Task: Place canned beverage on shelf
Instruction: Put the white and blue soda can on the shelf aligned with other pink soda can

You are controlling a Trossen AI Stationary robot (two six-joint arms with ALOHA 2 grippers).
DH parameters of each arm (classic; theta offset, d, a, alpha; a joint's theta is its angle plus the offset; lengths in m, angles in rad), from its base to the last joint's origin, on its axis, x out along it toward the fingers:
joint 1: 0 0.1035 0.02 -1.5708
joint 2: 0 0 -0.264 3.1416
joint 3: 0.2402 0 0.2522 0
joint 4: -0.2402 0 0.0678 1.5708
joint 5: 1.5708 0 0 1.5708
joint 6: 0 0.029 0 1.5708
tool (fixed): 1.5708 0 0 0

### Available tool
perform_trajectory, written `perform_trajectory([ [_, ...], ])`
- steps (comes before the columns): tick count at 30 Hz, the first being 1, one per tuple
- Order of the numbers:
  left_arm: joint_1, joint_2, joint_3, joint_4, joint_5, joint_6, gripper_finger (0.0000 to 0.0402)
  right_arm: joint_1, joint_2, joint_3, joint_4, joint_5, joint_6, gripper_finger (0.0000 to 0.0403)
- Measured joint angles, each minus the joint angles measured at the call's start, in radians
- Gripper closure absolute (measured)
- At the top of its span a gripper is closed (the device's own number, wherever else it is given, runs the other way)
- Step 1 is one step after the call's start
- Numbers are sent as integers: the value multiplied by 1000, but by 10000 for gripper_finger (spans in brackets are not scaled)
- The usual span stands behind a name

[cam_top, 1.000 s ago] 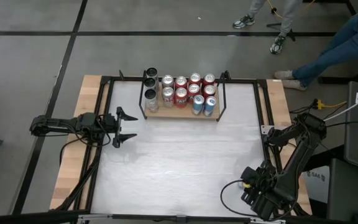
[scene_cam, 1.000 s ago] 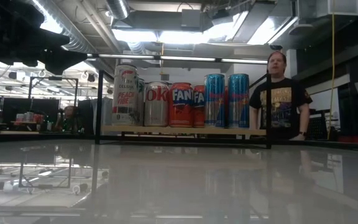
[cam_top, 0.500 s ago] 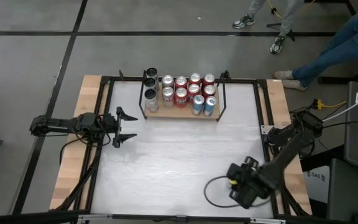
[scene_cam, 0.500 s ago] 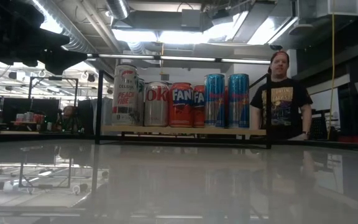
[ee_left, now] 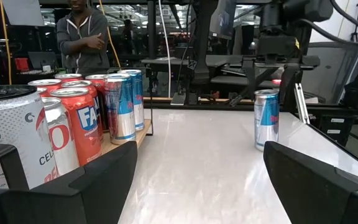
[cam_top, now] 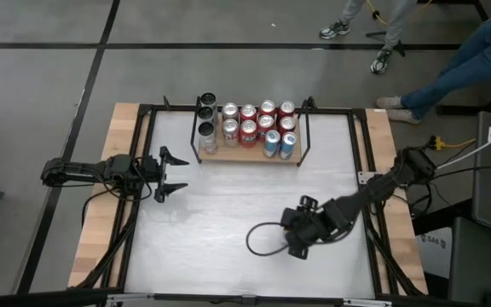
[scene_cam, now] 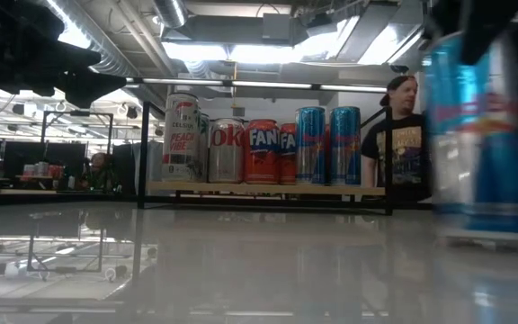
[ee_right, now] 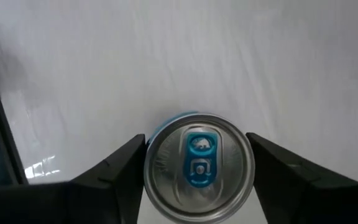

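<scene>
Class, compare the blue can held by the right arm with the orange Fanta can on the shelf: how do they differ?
The blue can is being carried over the white table; the Fanta can sits among other cans on the shelf. The blue can is slim and blue-silver; the Fanta can is wider and orange. The right gripper straddles the blue can; nothing touches the Fanta can. Both are upright.

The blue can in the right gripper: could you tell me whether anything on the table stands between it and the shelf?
Nothing visible does. The blue can, gripped by the right gripper, has bare white tabletop between it and the shelf.
</scene>
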Motion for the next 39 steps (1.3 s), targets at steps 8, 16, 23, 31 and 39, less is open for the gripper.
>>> perform_trajectory([
  [8, 0, 0, 0, 0, 0, 0, 56, -146, 0, 0, 112, -19, -274, 169],
  [16, 0, 0, 0, 0, 0, 0, 56, -335, 0, 0, 226, -125, -584, 169],
  [23, 0, 0, 0, 0, 0, 0, 56, -489, 0, 68, 233, -148, -849, 168],
  [31, 0, 0, 0, 0, 0, 0, 56, -660, -1, 152, 234, -195, -1093, 168],
  [39, 0, 0, 0, 0, 0, 0, 56, -783, -1, 158, 238, -290, -1231, 168],
])
